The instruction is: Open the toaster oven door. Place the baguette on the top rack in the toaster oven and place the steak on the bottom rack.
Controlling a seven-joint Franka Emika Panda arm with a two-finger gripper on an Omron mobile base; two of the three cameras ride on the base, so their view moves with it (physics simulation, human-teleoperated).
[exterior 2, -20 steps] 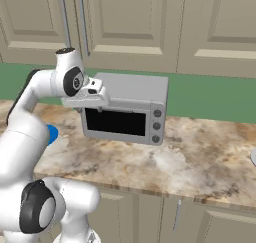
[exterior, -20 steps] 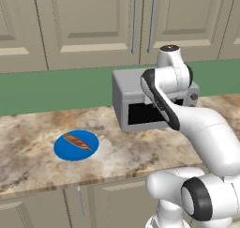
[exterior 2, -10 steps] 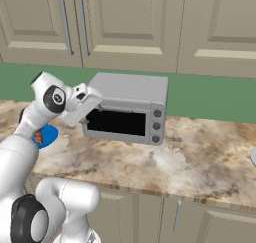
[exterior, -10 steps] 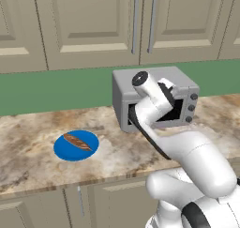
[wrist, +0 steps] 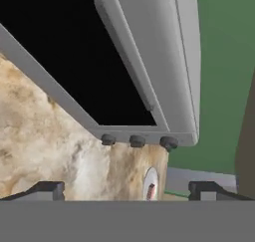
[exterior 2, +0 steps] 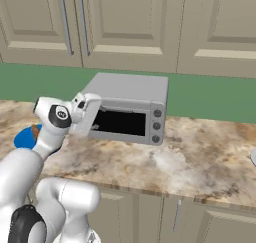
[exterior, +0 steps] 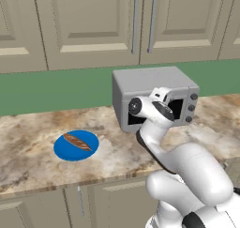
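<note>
A: Which step are you in now?

B: The first one, I think. The toaster oven door (wrist: 89, 61) looks shut; its handle bar lies across the hand view. Your hand (wrist: 127, 190) stands wide and holds nothing, close before the toaster oven (exterior 2: 131, 107) at the back edge of the counter (exterior 2: 200, 157).

A: And the food?

B: The baguette (exterior: 77, 141) lies on a blue plate (exterior: 89, 149) toward the left end of the counter. I cannot make out the steak for certain.

A: Next move?

B: Bring the fingers around the handle, close, then pull the door down.

Closed toaster oven door (exterior 2: 120, 122) bars the cavity; counter (exterior 2: 200, 157) in front lies bare.
</note>
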